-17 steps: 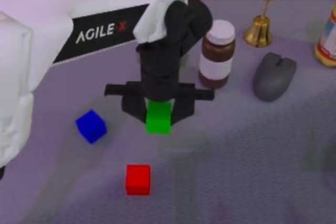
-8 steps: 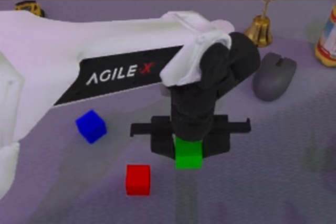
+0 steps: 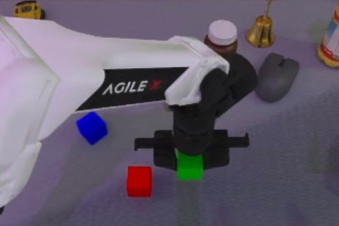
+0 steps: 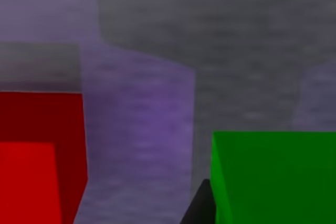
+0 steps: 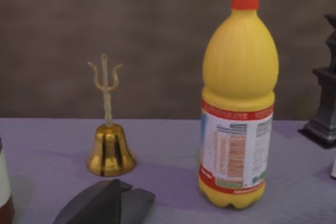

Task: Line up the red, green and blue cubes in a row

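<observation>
Purple cloth covers the worktop (image 3: 296,146), dark wall behind. My left tool (image 3: 189,157) hangs low over the front middle of the worktop, clamped narrow on the green cube (image 3: 189,165), which sits between its black fingers. Red cube (image 3: 139,181) lies just to the tool's left, apart from green, roughly level with it; the left wrist view shows a strip of cloth between the two. Blue cube (image 3: 91,127) sits farther left and farther back, well apart from the tool, partly under my arm. Behind the tool: brown jar with white lid (image 3: 222,33), grey mouse (image 3: 276,76), gold bell (image 3: 260,30). Yellow bottle (image 5: 237,103) stands near the bell in the right wrist view. Small yellow toy car (image 3: 28,9) at back left. My right tool is out of sight.
</observation>
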You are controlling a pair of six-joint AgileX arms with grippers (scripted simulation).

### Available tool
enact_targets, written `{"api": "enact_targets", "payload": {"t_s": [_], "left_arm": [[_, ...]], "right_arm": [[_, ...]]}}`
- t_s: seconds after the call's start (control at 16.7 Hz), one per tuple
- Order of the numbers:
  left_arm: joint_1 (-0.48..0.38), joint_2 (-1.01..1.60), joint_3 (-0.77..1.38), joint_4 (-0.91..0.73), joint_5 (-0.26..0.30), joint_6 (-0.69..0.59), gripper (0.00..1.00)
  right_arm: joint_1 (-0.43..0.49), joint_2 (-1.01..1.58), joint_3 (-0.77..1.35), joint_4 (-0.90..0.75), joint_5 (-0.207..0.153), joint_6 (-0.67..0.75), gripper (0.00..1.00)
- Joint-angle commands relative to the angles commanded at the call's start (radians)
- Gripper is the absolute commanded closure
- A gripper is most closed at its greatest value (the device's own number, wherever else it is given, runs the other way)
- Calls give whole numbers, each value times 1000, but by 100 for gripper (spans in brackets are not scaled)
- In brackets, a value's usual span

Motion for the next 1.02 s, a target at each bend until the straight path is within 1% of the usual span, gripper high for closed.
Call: {"api": "enact_targets", "payload": {"t_s": [0.18, 0.42, 1.02], "left_arm": [[0, 32, -53, 90, 2, -1, 100], [0, 37, -60, 101, 2, -1, 100], [0, 37, -60, 101, 2, -1, 25]], "right_arm": [[0, 0, 0, 0, 0, 0, 0], [0, 0, 0, 0, 0, 0, 0], [0, 0, 0, 0, 0, 0, 0]]}}
